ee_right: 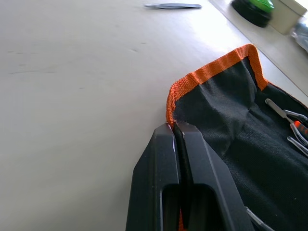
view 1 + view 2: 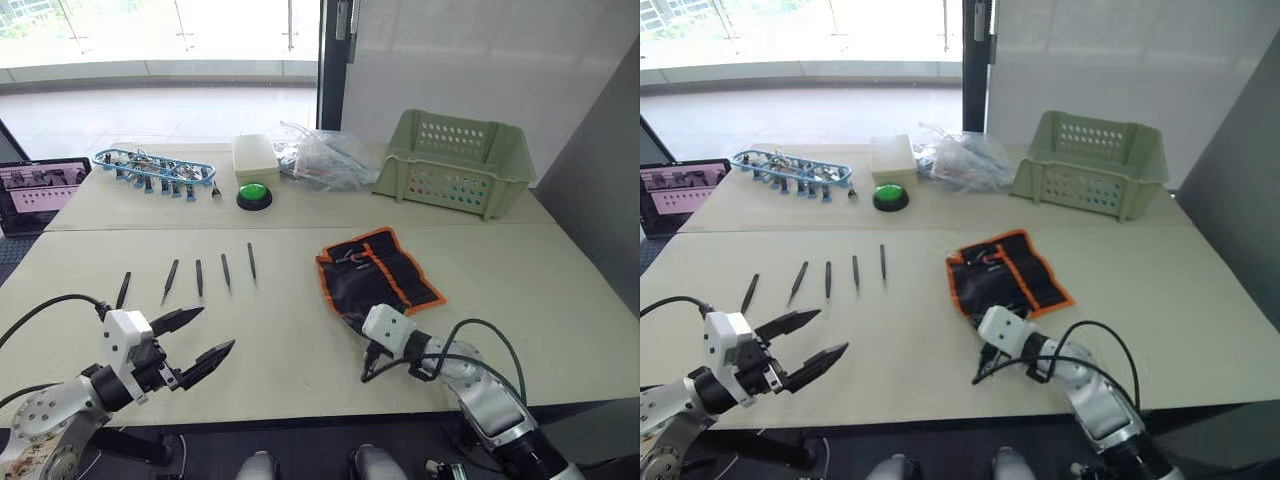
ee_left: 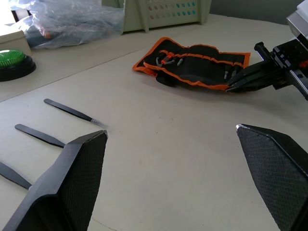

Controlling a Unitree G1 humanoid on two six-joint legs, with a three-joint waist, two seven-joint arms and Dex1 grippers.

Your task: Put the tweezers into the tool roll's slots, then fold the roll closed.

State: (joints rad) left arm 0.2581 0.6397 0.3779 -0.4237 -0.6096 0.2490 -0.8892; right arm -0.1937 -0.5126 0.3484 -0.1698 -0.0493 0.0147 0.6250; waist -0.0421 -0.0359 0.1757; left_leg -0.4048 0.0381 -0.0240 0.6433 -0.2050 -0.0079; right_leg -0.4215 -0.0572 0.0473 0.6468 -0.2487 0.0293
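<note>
Lab or test workspace, indicated by plain beige tables [image 2: 300, 350] pushed together, a green push button [image 2: 254, 194], a laptop [image 2: 40, 190] well beyond the left pincer [image 2: 196, 340], floor-to-ceiling windows [image 2: 150, 30] behind.

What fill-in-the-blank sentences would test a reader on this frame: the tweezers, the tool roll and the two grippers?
1. ____ black tweezers lie in a row on the table.
2. The right gripper is shut on the ____ edge of the tool roll.
3. The left gripper hovers with its fingers ____.
4. The button beyond the tweezers is ____.

Missing words: five; orange; open; green
</note>
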